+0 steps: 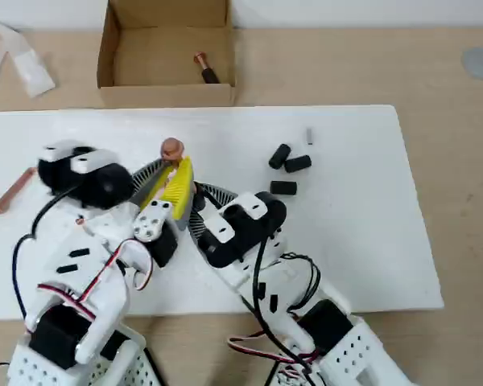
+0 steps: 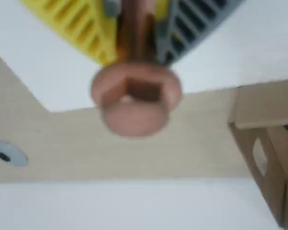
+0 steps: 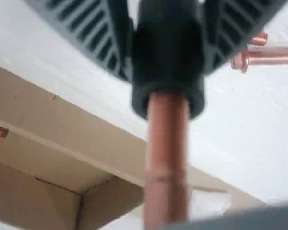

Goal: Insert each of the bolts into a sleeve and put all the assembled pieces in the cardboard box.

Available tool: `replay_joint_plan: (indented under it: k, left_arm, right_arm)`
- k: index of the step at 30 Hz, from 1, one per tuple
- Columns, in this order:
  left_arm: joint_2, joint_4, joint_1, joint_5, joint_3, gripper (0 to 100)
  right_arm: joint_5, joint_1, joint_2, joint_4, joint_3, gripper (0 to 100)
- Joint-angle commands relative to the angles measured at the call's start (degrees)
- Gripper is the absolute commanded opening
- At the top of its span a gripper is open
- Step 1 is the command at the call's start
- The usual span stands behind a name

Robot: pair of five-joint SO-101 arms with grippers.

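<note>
**A:** What's most likely to go wrong from here?

**B:** Misalignment, I'd say. The left gripper (image 2: 137,45) pinches the bolt (image 2: 134,98) right by its head, and the right gripper (image 3: 168,45) holds the sleeve (image 3: 168,62) that the copper shaft runs into. If the two arms come off one line, the shaft could bind in the bore or twist out of the left grip and drop onto the white mat (image 1: 362,241).

**A:** How do the grippers stand?

**B:** The left one has its yellow and grey jaws clamped tight on the shaft, with no gap visible. The right one has its grey jaws pressed onto the black sleeve from both sides, with the shaft poking out of the sleeve's mouth. How deep the bolt sits I cannot tell.

**A:** Where is everything on the table (image 1: 451,121)?

**B:** From above, the two grippers meet a little toward 9 o'clock of the mat's middle. The cardboard box (image 1: 165,96) is off the mat at 12 o'clock from them, with one assembled piece (image 1: 204,69) lying inside. Three loose sleeves (image 1: 297,163) lie at about 2 o'clock, well apart from the grippers. A spare bolt (image 1: 12,193) lies at 9 o'clock by the mat's edge.

**A:** Any other risk?

**B:** Timing — if the left gripper lets go before the bolt is seated, the pair may come apart on the way to the box
</note>
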Motion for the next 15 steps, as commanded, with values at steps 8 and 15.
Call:
replay_joint_plan:
  k: [8,15]
  left_arm:
    - [0.0,0.5,0.6,-1.0,0.2,1]
    - [0.4,17.1,0.3,-6.2,-6.7,2]
  right_arm:
    - [-2.5,-0.6,-1.0,-1.1,-2.4,0.9]
    - [-2.7,-0.5,-1.0,3.2,-5.1,0.9]
